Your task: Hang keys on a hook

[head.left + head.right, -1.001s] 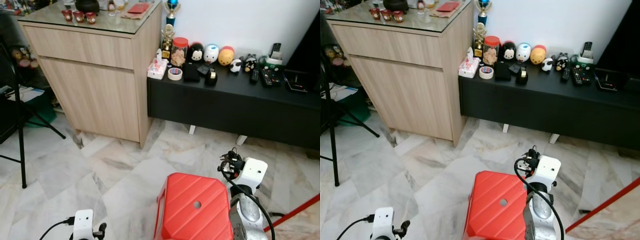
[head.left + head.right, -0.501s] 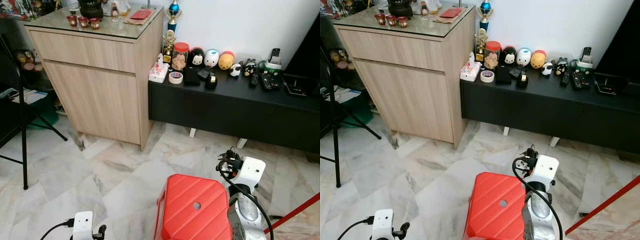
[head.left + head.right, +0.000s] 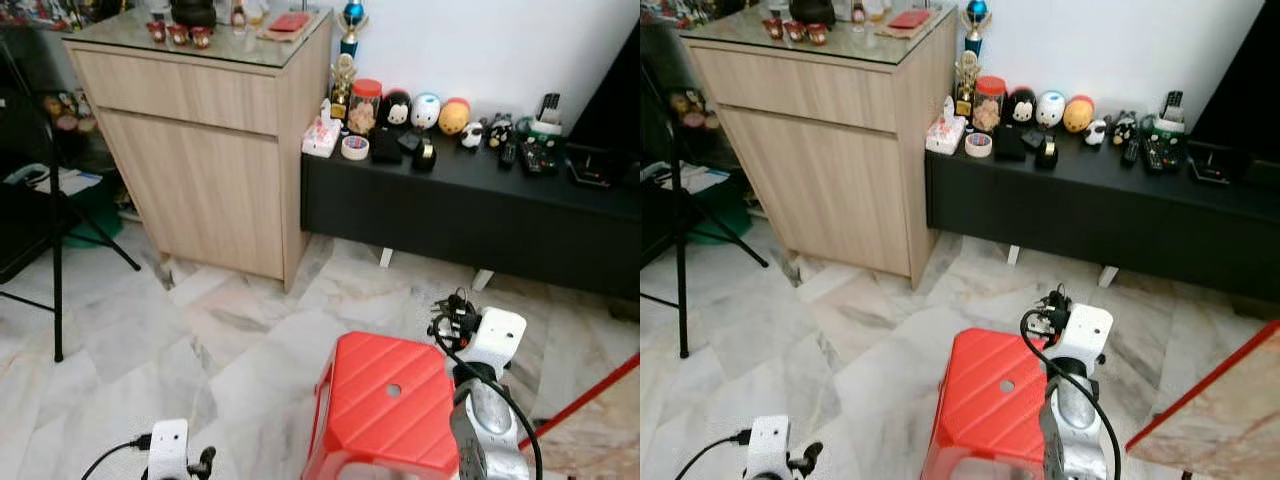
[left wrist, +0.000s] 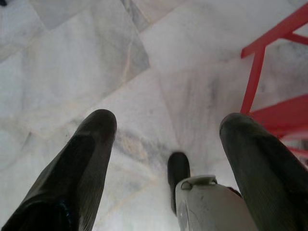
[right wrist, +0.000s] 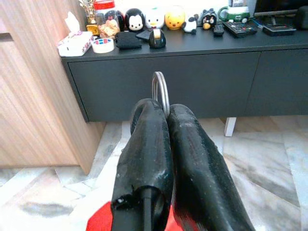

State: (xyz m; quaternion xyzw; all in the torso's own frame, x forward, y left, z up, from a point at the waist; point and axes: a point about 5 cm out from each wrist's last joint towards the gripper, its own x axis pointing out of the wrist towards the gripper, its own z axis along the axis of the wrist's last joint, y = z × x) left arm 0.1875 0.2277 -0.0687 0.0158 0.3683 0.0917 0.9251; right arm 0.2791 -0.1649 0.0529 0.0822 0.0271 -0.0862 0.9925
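We note the right gripper pinched on a metal key ring, above the red stool. Left gripper, fingers spread, hangs over marble floor.

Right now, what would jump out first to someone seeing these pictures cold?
The red stool on the marble floor, right beside the right gripper, which pinches a key ring. Beyond it, a row of round toys lines the black cabinet, next to a wooden sideboard.

glossy marble floor, shiny metal key ring
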